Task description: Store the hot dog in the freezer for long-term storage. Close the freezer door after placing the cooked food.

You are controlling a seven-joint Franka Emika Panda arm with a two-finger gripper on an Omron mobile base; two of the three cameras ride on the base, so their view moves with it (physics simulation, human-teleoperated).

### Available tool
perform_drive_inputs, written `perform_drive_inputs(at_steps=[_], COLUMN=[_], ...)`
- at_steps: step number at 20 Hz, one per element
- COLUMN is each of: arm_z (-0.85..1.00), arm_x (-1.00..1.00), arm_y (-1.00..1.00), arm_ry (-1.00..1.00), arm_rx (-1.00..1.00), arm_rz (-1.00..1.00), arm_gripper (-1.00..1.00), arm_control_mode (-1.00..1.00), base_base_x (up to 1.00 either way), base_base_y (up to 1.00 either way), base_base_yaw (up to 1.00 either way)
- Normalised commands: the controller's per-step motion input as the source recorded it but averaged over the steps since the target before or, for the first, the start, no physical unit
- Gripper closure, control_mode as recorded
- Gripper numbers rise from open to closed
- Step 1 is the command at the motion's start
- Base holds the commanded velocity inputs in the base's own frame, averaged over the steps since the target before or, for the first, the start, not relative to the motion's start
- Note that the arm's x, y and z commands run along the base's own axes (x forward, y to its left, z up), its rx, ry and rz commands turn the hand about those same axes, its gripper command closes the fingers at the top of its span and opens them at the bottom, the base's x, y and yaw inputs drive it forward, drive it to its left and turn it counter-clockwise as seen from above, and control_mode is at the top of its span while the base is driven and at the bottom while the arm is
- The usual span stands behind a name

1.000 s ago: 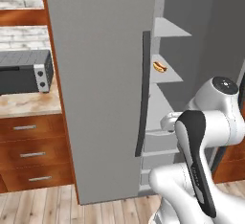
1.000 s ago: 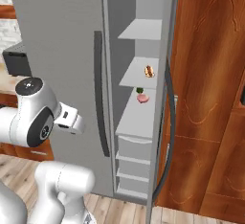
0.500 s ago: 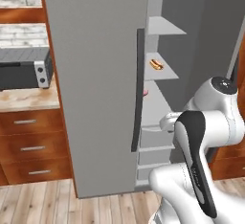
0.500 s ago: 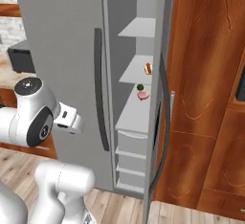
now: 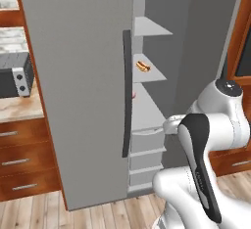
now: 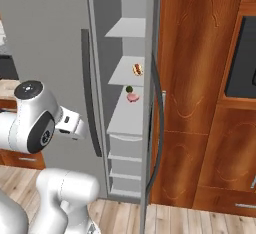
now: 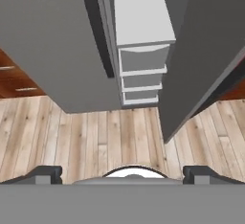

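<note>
Hot dog (image 5: 142, 66) lies on a shelf inside the freezer (image 5: 147, 142), so placing looks done. Both base views have shifted, meaning the base is repositioning. The freezer door (image 7: 201, 50) remains open, and the gripper (image 7: 127, 174) has its fingers apart and empty.

Grey freezer (image 5: 88, 76), tan-orange hot dog (image 5: 142, 66), pink food (image 6: 132, 97).

Arm folded low and near, elbow raised; gripper (image 7: 122, 173) pointing down, finger tips (image 7: 47, 174) set wide apart, nothing between them.
</note>
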Motion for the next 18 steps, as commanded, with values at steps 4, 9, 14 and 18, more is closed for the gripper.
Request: perform_drive_inputs(at_steps=[4, 9, 14, 18], arm_z=[0.00, 0.00, 0.00, 0.00], arm_x=[0.00, 0.00, 0.00, 0.00], arm_y=[0.00, 0.00, 0.00, 0.00], arm_ry=[0.00, 0.00, 0.00, 0.00], arm_rx=[0.00, 0.00, 0.00, 0.00], arm_rz=[0.00, 0.00, 0.00, 0.00], arm_gripper=[-1.00, -1.00, -1.00, -1.00], arm_control_mode=[1.00, 1.00, 1.00, 1.00], base_base_x=[-0.01, 0.00, 0.00, 0.00], base_base_y=[-0.44, -0.49, -0.02, 0.00], base_base_yaw=[-0.10, 0.00, 0.00, 0.00])
